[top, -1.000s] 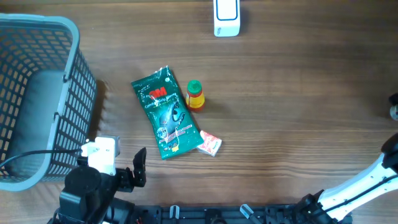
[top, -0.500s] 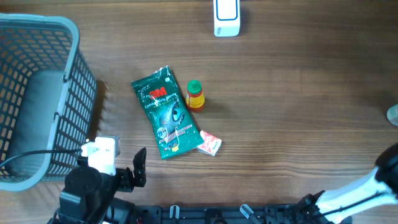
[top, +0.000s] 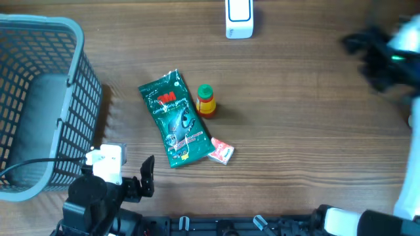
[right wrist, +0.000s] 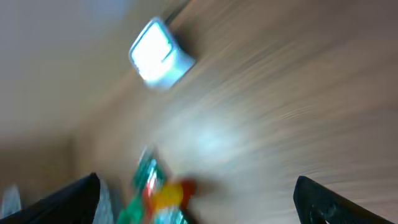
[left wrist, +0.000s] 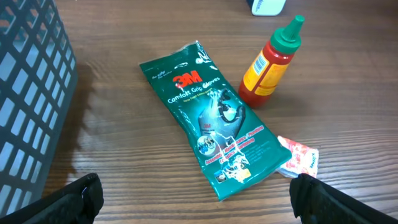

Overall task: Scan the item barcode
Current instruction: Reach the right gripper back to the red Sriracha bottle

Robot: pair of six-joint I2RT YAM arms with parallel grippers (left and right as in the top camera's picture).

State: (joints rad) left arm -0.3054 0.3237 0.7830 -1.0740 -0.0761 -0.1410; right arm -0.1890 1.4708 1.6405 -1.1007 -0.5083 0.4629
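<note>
A glossy green foil packet (top: 174, 118), long and flat with a crimped top edge and white printing, lies slantwise in the middle of the wood-grain tabletop (top: 295, 131). Just beside its upper right edge stands a small squeeze bottle (top: 206, 100), red and yellow with a ribbed green pointed cap. A little red-and-white sachet (top: 222, 151), thin and crinkled, touches the packet's lower corner. None of the three is held.

At the far edge, well apart from them, sits a white boxy scanner (top: 239, 18) with rounded corners. A grey plastic lattice basket (top: 82, 92) fills the left side, its wall near the packet.

The left fingers (left wrist: 84, 196) hang well above the table at the near edge, spread wide with nothing between them, the packet ahead of them. The right fingers (right wrist: 320, 199) are also wide apart and empty. That arm is a blur over the far right of the tabletop, well apart from the items.
</note>
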